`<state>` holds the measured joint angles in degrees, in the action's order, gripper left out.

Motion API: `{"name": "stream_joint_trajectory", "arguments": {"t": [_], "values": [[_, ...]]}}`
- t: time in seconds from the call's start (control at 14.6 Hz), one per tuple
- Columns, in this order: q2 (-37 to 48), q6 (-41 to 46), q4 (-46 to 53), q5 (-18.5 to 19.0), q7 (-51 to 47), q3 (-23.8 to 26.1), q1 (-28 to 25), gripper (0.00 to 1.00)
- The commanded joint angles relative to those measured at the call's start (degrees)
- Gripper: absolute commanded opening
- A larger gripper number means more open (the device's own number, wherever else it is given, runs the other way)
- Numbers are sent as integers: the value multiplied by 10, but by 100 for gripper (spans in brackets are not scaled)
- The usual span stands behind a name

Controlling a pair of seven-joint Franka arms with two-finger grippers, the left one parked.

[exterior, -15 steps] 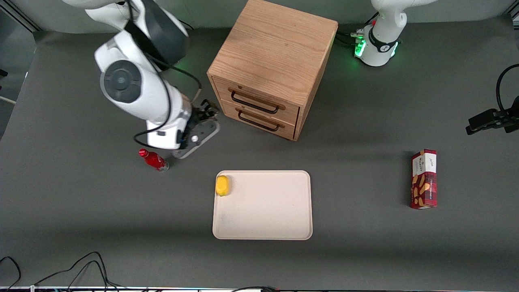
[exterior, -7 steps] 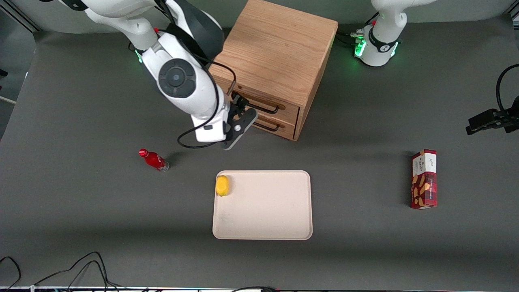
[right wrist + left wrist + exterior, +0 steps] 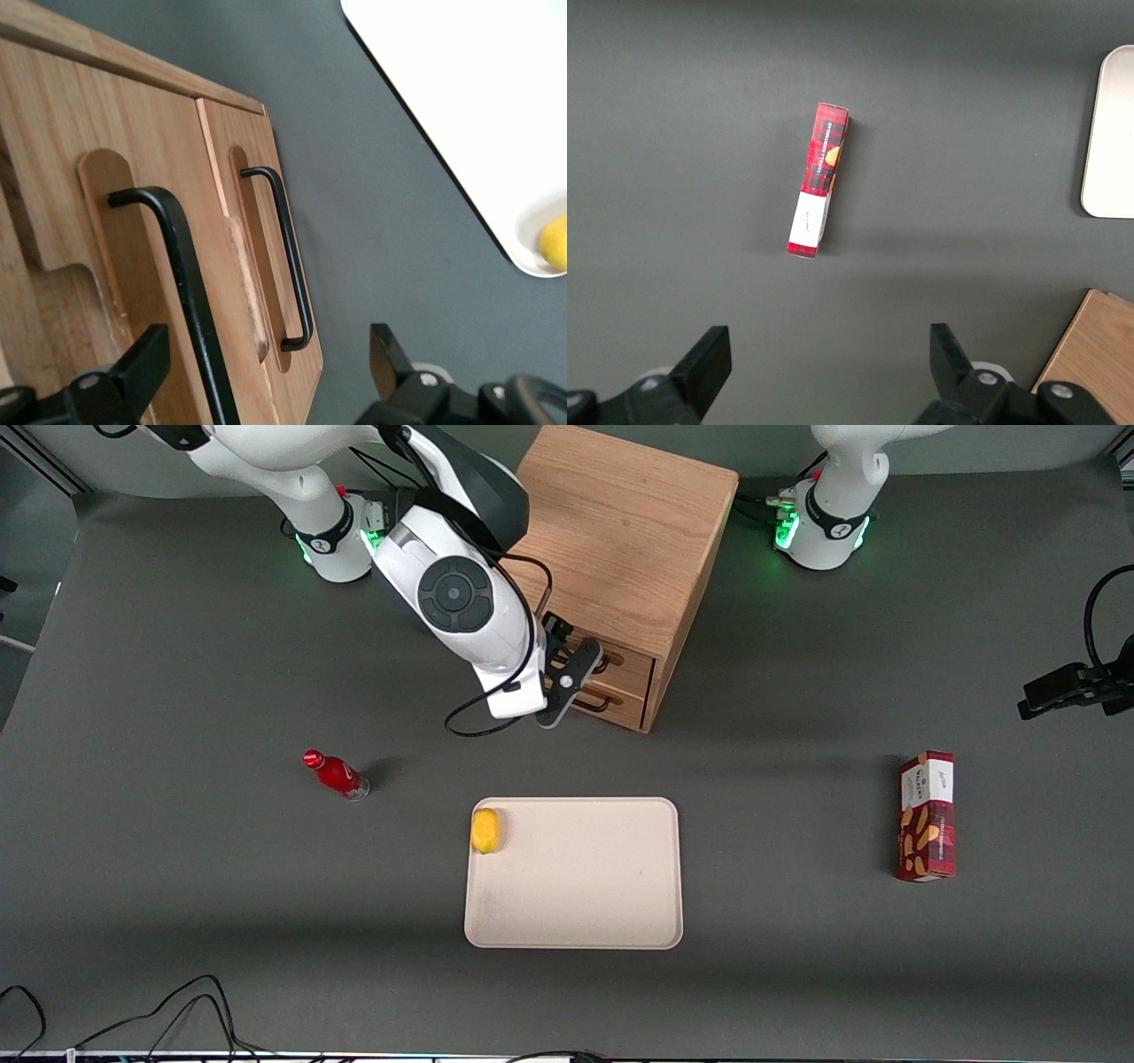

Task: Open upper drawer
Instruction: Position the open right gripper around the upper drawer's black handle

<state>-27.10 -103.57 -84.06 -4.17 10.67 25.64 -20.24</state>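
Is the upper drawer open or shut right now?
Shut. The upper drawer sits flush with the lower drawer in the cabinet. The open gripper is in front of its handle, not gripping.

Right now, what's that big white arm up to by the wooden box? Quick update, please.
Pincer open, in front of the cabinet, at the handles. Upper drawer shut, its black handle not yet gripped. Nothing in the way.
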Motion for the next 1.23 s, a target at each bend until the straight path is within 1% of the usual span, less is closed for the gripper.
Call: {"name": "stream_joint_trajectory", "arguments": {"t": [0.0, 0.55, 1.16], "values": [[33, -15, -43, -9, 32, 3, 8, 100], [53, -64, -102, -9, 41, 26, 29, 100], [48, -72, -106, -9, 58, 26, 38, 100]]}}
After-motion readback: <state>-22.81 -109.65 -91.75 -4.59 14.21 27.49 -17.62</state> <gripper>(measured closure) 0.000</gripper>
